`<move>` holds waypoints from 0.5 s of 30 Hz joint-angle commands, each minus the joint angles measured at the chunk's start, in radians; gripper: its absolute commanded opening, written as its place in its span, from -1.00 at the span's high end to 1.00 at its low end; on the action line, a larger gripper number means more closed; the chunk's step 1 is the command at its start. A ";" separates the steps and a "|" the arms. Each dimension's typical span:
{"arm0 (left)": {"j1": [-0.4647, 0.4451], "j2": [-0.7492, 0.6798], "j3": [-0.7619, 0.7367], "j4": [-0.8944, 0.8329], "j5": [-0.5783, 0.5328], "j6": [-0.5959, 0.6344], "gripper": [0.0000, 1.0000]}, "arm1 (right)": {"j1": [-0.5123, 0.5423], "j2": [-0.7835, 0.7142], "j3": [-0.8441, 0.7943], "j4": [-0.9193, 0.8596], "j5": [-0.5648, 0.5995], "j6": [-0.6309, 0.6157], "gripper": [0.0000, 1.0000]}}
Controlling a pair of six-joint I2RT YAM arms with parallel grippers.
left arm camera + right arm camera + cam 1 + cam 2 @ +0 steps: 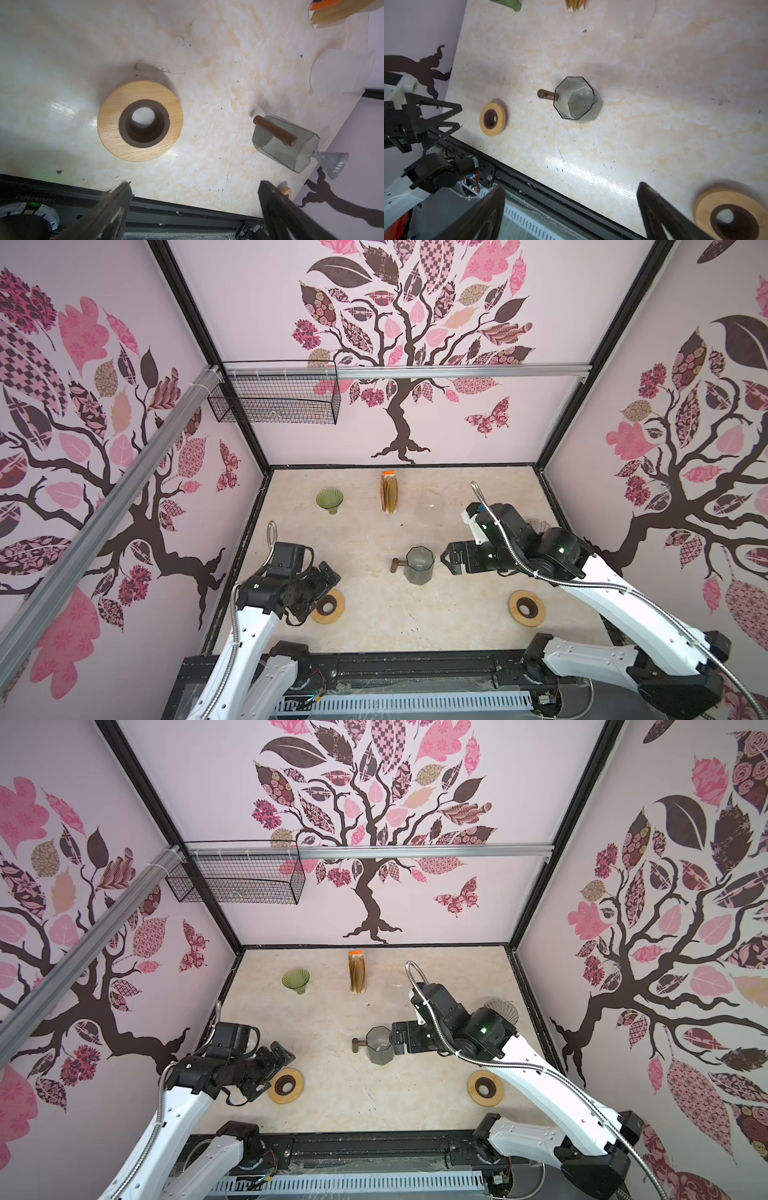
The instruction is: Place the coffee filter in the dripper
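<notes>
Brown paper coffee filters (389, 497) (357, 978) stand packed on edge in a holder at the back middle of the table. A green glass dripper (329, 499) (296, 980) stands to their left. A clear ribbed glass dripper (538, 526) (500, 1007) shows partly behind my right arm. My left gripper (332, 574) (194, 184) hovers open and empty over the front left, beside a wooden ring (112, 124). My right gripper (446, 562) (571, 186) is open and empty too, just right of a grey glass server (419, 570) (577, 99).
The server's wooden handle (397, 565) points left. Two wooden rings (338, 612) (540, 608) lie near the front edge. A faint clear glass piece (430, 506) sits right of the filters. A wire basket (274, 400) hangs on the back wall. A black rail (415, 668) borders the front.
</notes>
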 commanded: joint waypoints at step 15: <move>0.036 -0.155 -0.271 0.151 -0.139 -0.268 -0.96 | 0.003 -0.027 -0.012 -0.061 0.002 -0.086 -1.00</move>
